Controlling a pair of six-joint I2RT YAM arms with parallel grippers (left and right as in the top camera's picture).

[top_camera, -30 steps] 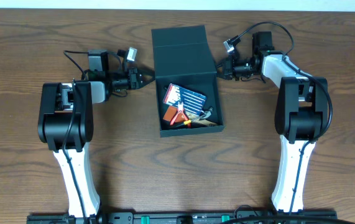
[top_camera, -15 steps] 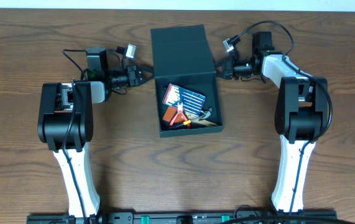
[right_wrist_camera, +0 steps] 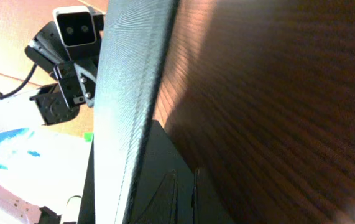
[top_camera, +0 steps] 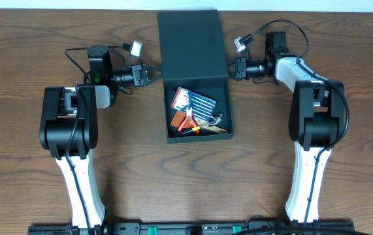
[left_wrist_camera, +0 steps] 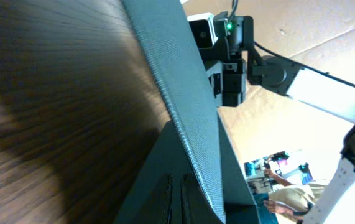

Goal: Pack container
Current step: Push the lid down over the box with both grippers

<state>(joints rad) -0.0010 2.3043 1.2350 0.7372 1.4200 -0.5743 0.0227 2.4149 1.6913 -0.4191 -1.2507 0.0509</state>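
Note:
The dark teal container (top_camera: 199,134) stands open at the table's middle. Its flap lid (top_camera: 191,42) is tilted up off the table behind it. Inside lie a small blue screwdriver-set case (top_camera: 194,101), red-handled pliers (top_camera: 186,119) and other small tools. My left gripper (top_camera: 153,72) is shut, its tips against the lid's left edge. My right gripper (top_camera: 232,68) is shut at the lid's right edge. In the left wrist view the lid (left_wrist_camera: 189,106) slants past the closed gripper (left_wrist_camera: 176,199). In the right wrist view the lid (right_wrist_camera: 127,93) stands beside the closed gripper (right_wrist_camera: 184,199).
Brown wooden table (top_camera: 29,130) all around. Both arm bases (top_camera: 68,124) stand left and right of the box. Cables loop behind each wrist near the table's far edge. The right arm's wrist camera (left_wrist_camera: 224,68) shows across the lid in the left wrist view.
Both grippers have moved toward the far edge along the lid's sides, and the lid has swung further up, now looking larger from overhead.

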